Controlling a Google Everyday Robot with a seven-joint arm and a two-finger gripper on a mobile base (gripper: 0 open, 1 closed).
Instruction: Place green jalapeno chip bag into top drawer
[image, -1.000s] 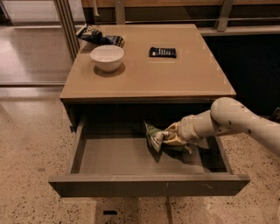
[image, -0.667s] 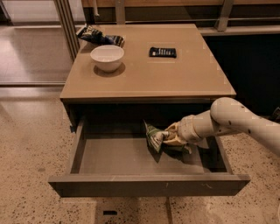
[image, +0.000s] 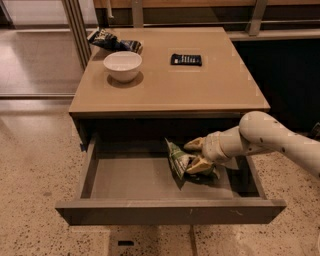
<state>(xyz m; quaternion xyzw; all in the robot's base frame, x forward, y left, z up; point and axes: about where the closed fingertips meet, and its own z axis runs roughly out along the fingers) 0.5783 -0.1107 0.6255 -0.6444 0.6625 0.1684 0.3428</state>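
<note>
The green jalapeno chip bag (image: 177, 159) is a crumpled light-green foil bag inside the open top drawer (image: 170, 211), right of its middle. It stands tilted on the drawer's bare grey bottom. My gripper (image: 192, 155) is down inside the drawer, right against the bag's right side. Part of the bag lies under it. My white arm (image: 270, 137) reaches in from the right over the drawer's right wall.
On the tabletop (image: 200, 85) stand a white bowl (image: 122, 65), a dark blue-black chip bag (image: 112, 41) at the back left, and a small black object (image: 186, 59). The drawer front juts toward me. The floor is speckled stone, and there is a metal post at the left.
</note>
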